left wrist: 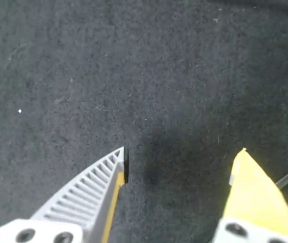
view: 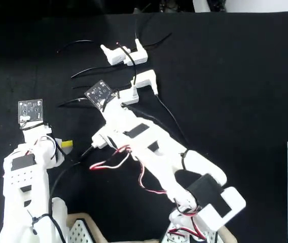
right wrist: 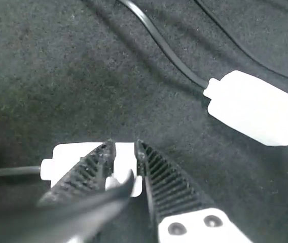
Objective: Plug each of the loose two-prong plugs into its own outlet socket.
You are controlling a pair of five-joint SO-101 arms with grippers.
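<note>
In the high view, your right gripper (view: 123,100) sits just above the middle of the frame. It is at a white plug (view: 131,94) lying on the black table (view: 235,101). Just to the upper right of the plug lies a second white piece (view: 146,78) with its own black cable (view: 172,117). Higher up, at the top centre, two more white pieces (view: 126,54) lie side by side, with thin black leads running off them. You cannot tell from here which are plugs and which are sockets. Your left gripper (view: 60,145) is at the lower left, well apart from all of these.

In the left wrist view, your left gripper (left wrist: 183,150) is spread wide. The ribbed grey finger (left wrist: 96,190) sits at the lower left and the yellow finger (left wrist: 253,197) at the lower right. Bare black cloth lies between them, and they hold nothing.

In the right wrist view, your right gripper (right wrist: 126,149) has its two black ribbed fingers (right wrist: 162,177) only a narrow slit apart in the lower middle. The plug (right wrist: 65,162) lies right under the tips. Its white body shows through the slit and sticks out to the left, where its cable leaves. Whether the pads actually press on it is not clear. The second white piece (right wrist: 258,109) lies at the right edge, well apart from the tips, with its cable (right wrist: 159,50) running to the top.
</note>
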